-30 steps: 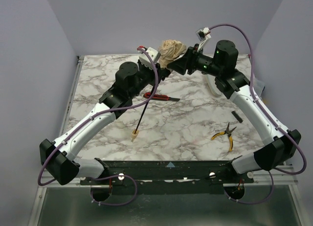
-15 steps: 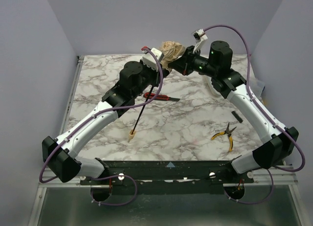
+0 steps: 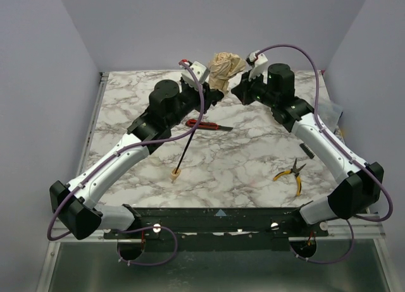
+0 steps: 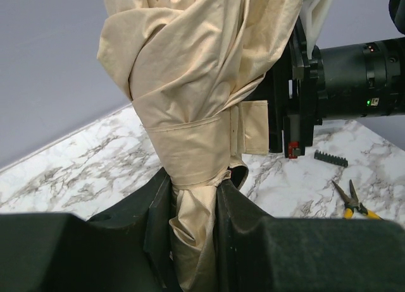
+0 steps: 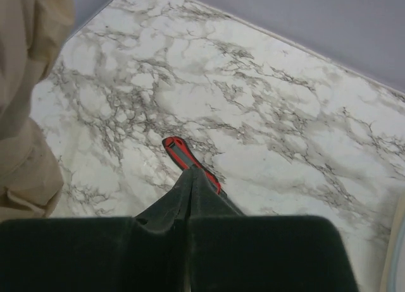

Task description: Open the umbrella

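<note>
Left pincer: clamped on the umbrella; both fingers press into the lower end of the bunched tan fabric, which fills the gap between them.

Right pincer: closed, the two fingers pressed flat together in the right wrist view, nothing visible between them; in the left wrist view it sits just beside the strap tab of the umbrella, can't tell if it touches.

Umbrella: still folded; fabric crumpled in a bundle with the strap band wrapped round it; held up off the tabletop at the far middle, between the two arms; thin black shaft slants from the left pincer down toward the near left; small beige handle at its low end, at or just above the marble, can't tell which.

Around it: red-handled cutter lies on the tabletop below the two pincers, near the shaft; yellow-handled pliers on the near right, well apart from the umbrella; a short black toothed strip just beyond the pliers, beside the right arm.
</note>
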Action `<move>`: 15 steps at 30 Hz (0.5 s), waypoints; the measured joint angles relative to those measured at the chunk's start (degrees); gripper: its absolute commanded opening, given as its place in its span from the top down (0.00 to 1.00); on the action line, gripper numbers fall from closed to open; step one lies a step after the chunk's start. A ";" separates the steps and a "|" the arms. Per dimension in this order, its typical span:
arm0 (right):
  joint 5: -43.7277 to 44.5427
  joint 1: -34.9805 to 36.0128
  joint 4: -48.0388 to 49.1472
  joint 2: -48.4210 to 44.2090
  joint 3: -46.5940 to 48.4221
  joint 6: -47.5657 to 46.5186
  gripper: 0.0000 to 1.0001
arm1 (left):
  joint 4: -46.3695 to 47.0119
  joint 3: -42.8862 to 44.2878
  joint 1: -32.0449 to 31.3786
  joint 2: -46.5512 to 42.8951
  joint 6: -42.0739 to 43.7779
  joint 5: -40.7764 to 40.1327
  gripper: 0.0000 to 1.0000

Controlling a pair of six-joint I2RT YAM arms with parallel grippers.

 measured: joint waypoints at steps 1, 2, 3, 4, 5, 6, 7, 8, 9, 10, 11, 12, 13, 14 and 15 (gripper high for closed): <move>-0.66 0.00 0.04 -0.15 0.00 -0.37 0.98 | 0.24 0.00 0.00 -0.02 -0.04 -0.02 1.00; -1.49 -0.02 -0.02 -0.33 0.00 -0.44 0.88 | 0.33 0.00 0.04 -0.02 -0.02 -0.09 1.00; -2.29 -0.11 -0.11 -0.52 0.00 -0.39 0.82 | 0.28 0.00 0.04 -0.02 0.02 -0.20 1.00; -3.19 -0.15 -0.48 -0.83 0.00 -0.09 0.78 | 0.24 -0.02 0.04 -0.02 0.13 -0.46 1.00; -4.09 -0.15 -1.16 -1.27 0.00 0.33 0.73 | 0.26 -0.02 0.04 -0.02 0.37 -0.92 1.00; -5.01 -0.15 -1.86 -1.81 0.02 0.74 0.63 | 0.26 -0.02 0.04 -0.02 0.59 -1.55 1.00; -6.23 -0.17 -2.69 -2.38 0.13 1.09 0.52 | 0.31 -0.04 0.04 -0.02 0.92 -2.01 1.00; -7.69 -0.22 -3.10 -3.04 0.20 1.57 0.44 | 0.35 -0.13 0.07 -0.02 1.25 -2.47 1.00; -9.31 -0.24 -3.56 -3.80 0.39 2.14 0.41 | 0.46 -0.39 0.11 -0.02 1.55 -2.91 1.00; -11.02 -0.24 -3.80 -4.55 0.59 2.73 0.40 | 0.48 -0.61 0.15 -0.02 1.79 -3.13 1.00; -12.79 -0.26 -3.98 -5.25 0.87 3.43 0.40 | 0.50 -0.94 0.15 -0.02 1.97 -3.34 1.00; -14.53 -0.26 -4.20 -5.81 1.46 4.24 0.40 | 0.50 -1.29 0.15 -0.02 2.12 -3.54 1.00; -16.39 -0.26 -4.22 -6.08 2.36 5.46 0.40 | 0.46 -1.60 0.15 -0.02 2.23 -3.65 1.00; -17.97 -0.26 -4.11 -6.14 3.41 6.95 0.40 | 0.39 -1.84 0.15 -0.02 2.38 -3.67 1.00; -19.12 -0.26 -3.89 -6.05 4.50 8.13 0.41 | 0.33 -1.97 0.15 -0.02 2.45 -3.69 1.00</move>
